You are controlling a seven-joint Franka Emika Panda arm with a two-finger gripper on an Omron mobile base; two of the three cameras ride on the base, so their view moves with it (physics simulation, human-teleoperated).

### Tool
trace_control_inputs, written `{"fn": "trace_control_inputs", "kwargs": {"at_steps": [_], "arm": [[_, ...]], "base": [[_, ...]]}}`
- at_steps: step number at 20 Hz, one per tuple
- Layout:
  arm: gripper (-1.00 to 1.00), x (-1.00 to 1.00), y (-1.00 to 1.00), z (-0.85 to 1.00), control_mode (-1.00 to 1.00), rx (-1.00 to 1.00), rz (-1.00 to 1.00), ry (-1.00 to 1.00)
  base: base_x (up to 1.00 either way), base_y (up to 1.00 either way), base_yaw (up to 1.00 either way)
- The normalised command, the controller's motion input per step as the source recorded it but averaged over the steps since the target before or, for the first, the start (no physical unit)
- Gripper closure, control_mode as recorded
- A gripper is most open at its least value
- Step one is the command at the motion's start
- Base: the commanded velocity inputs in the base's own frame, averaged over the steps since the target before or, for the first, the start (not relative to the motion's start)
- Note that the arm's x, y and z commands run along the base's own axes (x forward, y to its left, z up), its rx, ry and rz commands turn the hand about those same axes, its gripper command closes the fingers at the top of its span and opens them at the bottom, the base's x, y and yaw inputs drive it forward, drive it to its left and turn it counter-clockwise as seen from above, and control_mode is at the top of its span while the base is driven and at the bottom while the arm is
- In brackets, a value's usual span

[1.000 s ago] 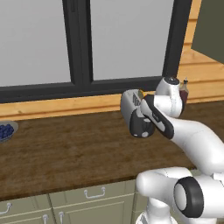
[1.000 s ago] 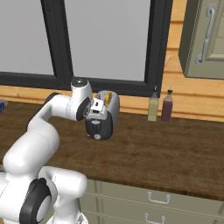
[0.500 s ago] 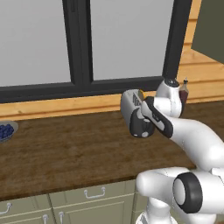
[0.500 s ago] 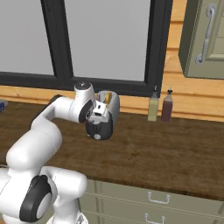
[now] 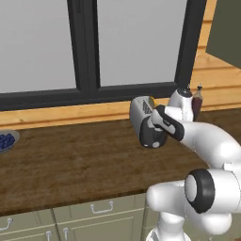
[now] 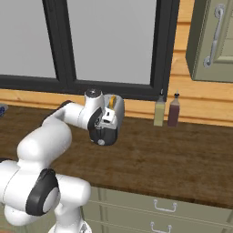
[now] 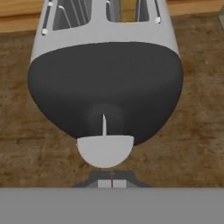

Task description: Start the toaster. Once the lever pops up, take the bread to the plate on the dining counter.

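Observation:
The silver-grey toaster (image 5: 140, 111) (image 6: 117, 107) stands on the wooden counter under the window, its black end panel towards me. In the hand view its slots (image 7: 70, 13) lie at the top and the pale lever knob (image 7: 105, 151) sits low on the panel. My gripper (image 7: 112, 183) (image 6: 105, 131) (image 5: 153, 134) is shut, its tips pressed together right at the knob with nothing between them. A tan edge of the bread (image 6: 112, 99) (image 5: 151, 100) shows in a slot. The plate and the dining counter are out of view.
Two bottles (image 6: 159, 111) (image 6: 173, 110) stand against the wall to the right of the toaster. A grey bowl of blue berries (image 5: 7, 140) sits at the counter's far left. Drawer fronts (image 5: 101, 209) run below the counter edge.
My hand has slid slightly down along the toaster's black end panel. The jaws have stayed shut and the toaster has not shifted.

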Motion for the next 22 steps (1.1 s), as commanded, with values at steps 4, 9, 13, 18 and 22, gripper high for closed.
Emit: {"fn": "trace_control_inputs", "kwargs": {"at_steps": [4, 9, 13, 18, 22], "arm": [[1.0, 0.3, 0.0, -0.26, -1.0, 0.04, -0.02, 0.0], [1.0, 0.34, 0.0, -0.21, -1.0, 0.02, -0.01, 0.0], [1.0, 0.22, 0.0, -0.15, -1.0, 0.01, 0.0, 0.0], [1.0, -0.02, 0.03, -0.48, -1.0, 0.0, -0.02, 0.0], [1.0, -0.27, 0.21, -0.73, -1.0, 0.0, -0.06, 0.0]], "base": [[0.0, 0.0, 0.0], [0.0, 0.0, 0.0], [0.0, 0.0, 0.0], [0.0, 0.0, 0.0], [0.0, 0.0, 0.0]]}}
